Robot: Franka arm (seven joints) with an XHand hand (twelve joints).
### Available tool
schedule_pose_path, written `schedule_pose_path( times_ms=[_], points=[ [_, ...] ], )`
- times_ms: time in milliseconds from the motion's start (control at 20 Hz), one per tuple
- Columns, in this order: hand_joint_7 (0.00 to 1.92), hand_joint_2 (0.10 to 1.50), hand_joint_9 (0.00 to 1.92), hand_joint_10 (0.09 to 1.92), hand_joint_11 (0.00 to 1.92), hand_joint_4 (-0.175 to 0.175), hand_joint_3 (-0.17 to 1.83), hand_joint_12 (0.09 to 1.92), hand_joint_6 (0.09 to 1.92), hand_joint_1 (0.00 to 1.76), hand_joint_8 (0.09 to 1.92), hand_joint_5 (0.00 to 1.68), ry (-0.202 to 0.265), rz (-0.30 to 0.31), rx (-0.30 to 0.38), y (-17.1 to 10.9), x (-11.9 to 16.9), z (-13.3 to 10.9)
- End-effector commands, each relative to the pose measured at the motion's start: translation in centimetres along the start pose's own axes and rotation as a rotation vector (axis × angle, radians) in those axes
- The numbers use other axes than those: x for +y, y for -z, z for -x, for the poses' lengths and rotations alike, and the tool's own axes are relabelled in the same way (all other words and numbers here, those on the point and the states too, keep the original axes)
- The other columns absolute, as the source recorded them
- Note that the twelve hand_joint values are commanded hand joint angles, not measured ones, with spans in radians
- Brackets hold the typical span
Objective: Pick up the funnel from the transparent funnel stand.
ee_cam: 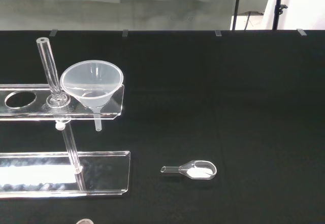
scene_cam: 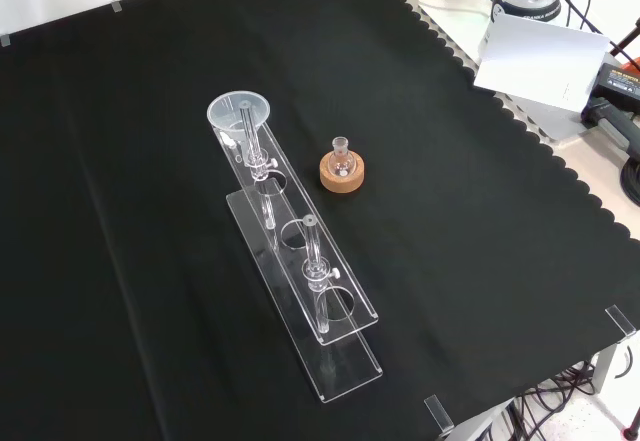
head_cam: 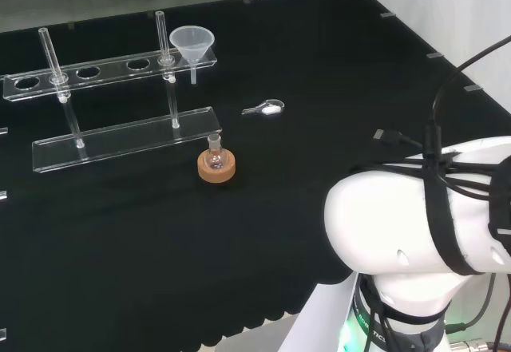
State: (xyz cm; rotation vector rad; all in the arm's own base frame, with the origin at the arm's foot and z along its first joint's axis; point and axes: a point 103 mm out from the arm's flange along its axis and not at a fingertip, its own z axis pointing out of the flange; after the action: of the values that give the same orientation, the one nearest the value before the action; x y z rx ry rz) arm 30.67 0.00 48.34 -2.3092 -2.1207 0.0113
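Note:
A clear plastic funnel [head_cam: 192, 45] sits upright in the end hole of the transparent funnel stand [head_cam: 120, 140], its stem hanging through the upper rail. That is the rail's right end in the head view and its far end in the front view, where the funnel [scene_cam: 239, 113] tops the stand [scene_cam: 340, 371]. The wrist view looks across at the funnel [ee_cam: 93, 84] and the stand's base plate [ee_cam: 61, 170] from some distance. Two clear posts carry the rail, which has several open holes.
A small round flask on a cork ring [head_cam: 216, 166] stands just in front of the stand's right end, also seen as the flask [scene_cam: 342, 169]. A small clear scoop with white powder [head_cam: 267, 109] lies to the right of the stand. The arm's white link [head_cam: 415, 232] bulks at lower right.

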Motion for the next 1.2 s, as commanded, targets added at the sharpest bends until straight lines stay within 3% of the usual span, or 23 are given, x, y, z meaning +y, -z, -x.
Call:
schedule_pose_path(
  times_ms=[50,200,500,1200],
  points=[
    [0.0,1.09,0.13,0.69,0.07,0.026,0.45,1.39,0.09,0.09,0.41,0.22,-0.001,0.008,-0.008,0.0,0.0,0.0],
    [0.0,1.16,0.12,0.66,0.05,0.028,0.45,1.37,0.09,0.01,0.39,0.22,0.0,0.005,0.0,0.0,0.2,0.1],
    [0.0,1.17,0.13,0.66,0.05,0.027,0.44,1.37,0.09,0.0,0.38,0.23,-0.005,0.003,-0.003,0.1,0.7,0.1],
    [0.0,1.18,0.14,0.65,0.05,0.026,0.43,1.37,0.09,0.0,0.39,0.23,-0.023,-0.047,-0.045,-2.3,5.7,1.5]
  ],
)
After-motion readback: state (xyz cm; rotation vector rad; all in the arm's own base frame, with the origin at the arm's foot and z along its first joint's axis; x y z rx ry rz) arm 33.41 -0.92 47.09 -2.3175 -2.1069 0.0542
